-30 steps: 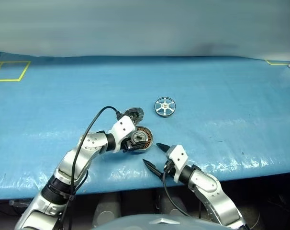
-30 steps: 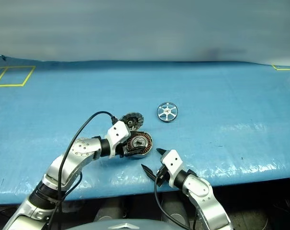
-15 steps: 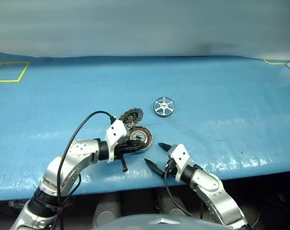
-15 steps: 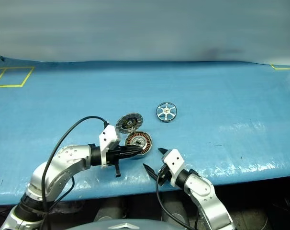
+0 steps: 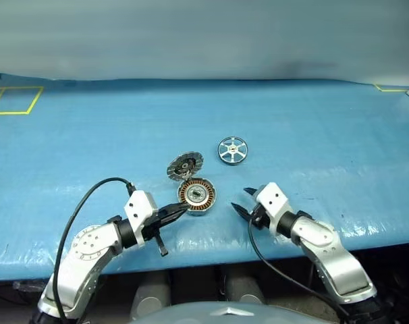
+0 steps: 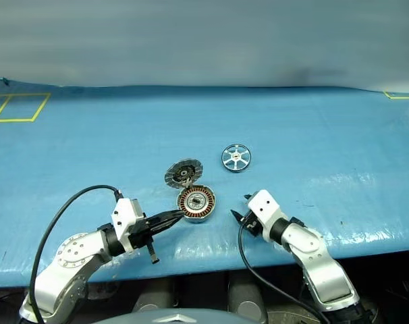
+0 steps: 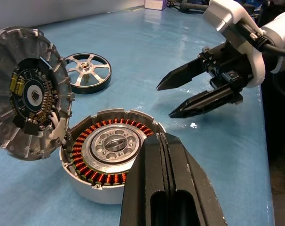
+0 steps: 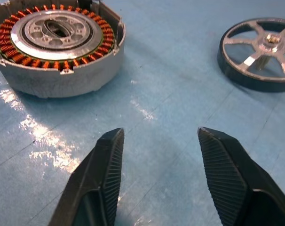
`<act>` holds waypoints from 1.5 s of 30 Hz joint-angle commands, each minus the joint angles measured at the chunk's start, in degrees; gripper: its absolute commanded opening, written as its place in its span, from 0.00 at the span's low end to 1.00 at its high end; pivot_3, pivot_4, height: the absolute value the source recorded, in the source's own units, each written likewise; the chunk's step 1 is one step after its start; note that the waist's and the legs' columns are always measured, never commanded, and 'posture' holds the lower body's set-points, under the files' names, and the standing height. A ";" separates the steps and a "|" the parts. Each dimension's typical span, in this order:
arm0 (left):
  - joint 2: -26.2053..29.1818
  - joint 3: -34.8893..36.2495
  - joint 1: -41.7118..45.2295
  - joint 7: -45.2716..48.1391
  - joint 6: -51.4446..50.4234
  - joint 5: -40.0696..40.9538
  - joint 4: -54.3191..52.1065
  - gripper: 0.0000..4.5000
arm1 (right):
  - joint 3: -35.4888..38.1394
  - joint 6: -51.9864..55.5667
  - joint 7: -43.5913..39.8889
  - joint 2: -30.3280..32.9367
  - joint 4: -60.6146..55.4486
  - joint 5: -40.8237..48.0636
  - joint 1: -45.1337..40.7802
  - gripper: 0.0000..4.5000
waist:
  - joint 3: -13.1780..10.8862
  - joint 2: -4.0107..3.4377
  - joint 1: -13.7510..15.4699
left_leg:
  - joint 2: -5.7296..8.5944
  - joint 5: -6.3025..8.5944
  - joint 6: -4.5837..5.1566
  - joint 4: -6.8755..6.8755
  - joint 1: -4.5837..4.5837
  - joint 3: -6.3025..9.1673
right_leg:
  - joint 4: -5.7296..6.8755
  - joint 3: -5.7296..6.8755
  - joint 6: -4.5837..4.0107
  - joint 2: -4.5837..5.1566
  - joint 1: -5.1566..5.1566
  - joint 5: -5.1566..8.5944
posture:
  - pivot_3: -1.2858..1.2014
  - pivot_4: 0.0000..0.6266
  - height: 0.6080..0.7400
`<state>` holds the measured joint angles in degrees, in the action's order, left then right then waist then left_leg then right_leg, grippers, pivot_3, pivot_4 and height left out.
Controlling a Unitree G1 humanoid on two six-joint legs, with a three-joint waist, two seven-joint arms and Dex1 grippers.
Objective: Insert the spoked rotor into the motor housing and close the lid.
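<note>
Two risks stand out. The small silver six-spoked rotor lies untouched on the blue table, beyond the round silver motor housing with copper windings, whose toothed grey lid stands open. The right gripper, fingers apart and empty, could nudge the housing when reaching; the left gripper, fingers together and empty beside the housing, steadies nothing.
</note>
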<state>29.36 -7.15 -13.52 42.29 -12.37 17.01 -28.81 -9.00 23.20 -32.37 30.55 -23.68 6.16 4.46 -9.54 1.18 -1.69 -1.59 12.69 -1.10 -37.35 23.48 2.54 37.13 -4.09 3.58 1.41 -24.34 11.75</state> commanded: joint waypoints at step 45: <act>-7.29 -1.00 -5.34 -4.42 21.70 -6.38 13.96 0.00 | -17.82 -0.68 -15.71 -6.98 12.56 -4.63 -24.61 0.00 | 0.02 0.01 -0.45 | -0.01 0.01 0.02 0.01 0.02 -0.01 | 0.01 0.01 -0.01 -0.01 -0.04 -0.02 | 0.52 0.24 1.00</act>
<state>22.51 -7.45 -19.11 37.65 8.95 9.97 -14.09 -26.51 22.85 -47.02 23.76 -8.98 0.74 -20.41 -9.53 1.19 -2.14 -1.60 12.70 -1.08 -37.33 23.50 2.53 37.15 -4.08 3.58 1.40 -24.39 11.73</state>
